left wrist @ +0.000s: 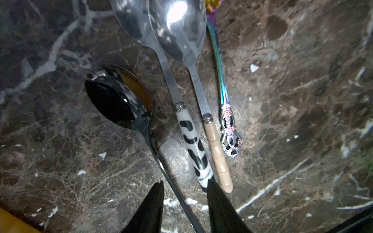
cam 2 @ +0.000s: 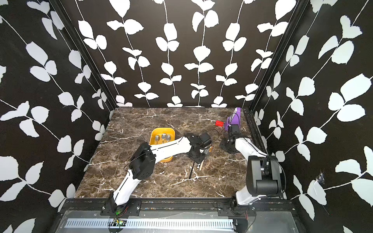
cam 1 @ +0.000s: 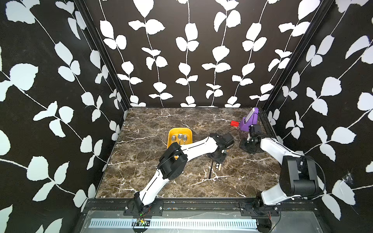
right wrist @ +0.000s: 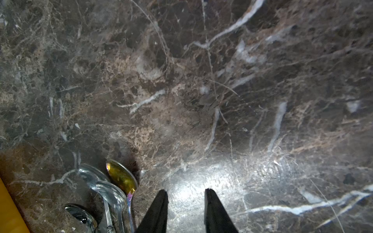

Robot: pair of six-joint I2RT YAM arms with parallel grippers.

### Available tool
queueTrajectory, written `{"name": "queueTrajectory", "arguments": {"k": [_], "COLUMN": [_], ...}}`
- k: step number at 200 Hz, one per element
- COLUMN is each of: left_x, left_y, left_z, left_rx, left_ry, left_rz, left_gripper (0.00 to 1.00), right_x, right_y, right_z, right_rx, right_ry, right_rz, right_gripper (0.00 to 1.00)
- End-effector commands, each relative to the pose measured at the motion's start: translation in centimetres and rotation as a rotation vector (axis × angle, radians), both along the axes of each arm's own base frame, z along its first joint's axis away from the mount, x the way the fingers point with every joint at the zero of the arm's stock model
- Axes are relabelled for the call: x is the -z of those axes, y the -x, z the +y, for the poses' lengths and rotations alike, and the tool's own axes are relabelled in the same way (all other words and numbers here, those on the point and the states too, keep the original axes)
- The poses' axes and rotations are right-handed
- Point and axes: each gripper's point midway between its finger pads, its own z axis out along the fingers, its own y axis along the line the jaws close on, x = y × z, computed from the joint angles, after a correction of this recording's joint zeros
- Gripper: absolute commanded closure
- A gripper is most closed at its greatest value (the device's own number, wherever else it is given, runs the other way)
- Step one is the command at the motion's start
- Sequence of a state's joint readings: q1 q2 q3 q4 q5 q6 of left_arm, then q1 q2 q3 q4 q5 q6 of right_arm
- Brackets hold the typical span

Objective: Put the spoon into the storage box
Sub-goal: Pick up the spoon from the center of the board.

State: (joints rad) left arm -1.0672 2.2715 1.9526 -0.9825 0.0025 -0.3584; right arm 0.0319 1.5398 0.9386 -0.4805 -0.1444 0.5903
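Storage box: yellow, shallow, left of centre on the table; three spoons are already laid inside. To its right, a black spoon is laid flat on the table beside three others. Glossy, thin-handled; judged light, stiff, slippery. Best pinched across the handle, clear of the bowl. That handle is straddled by the left gripper, fingers apart, nothing clamped; a neighbouring handle is nearly touched by one finger. Right gripper: held parted over bare table, nothing between.
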Motion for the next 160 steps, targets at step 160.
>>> {"name": "queueTrajectory", "arguments": {"k": [160], "left_x": [2.8], "left_y": [-0.7], "left_z": [-0.1], "left_rx": [0.025], "left_ry": [-0.095], "left_rz": [-0.016], "left_gripper": [0.62], "right_x": [1.4], "right_y": [0.7], "right_z": [0.5], "right_rx": [-0.019], "right_ry": [-0.031], "right_rz": [0.048], "right_gripper": [0.67]}}
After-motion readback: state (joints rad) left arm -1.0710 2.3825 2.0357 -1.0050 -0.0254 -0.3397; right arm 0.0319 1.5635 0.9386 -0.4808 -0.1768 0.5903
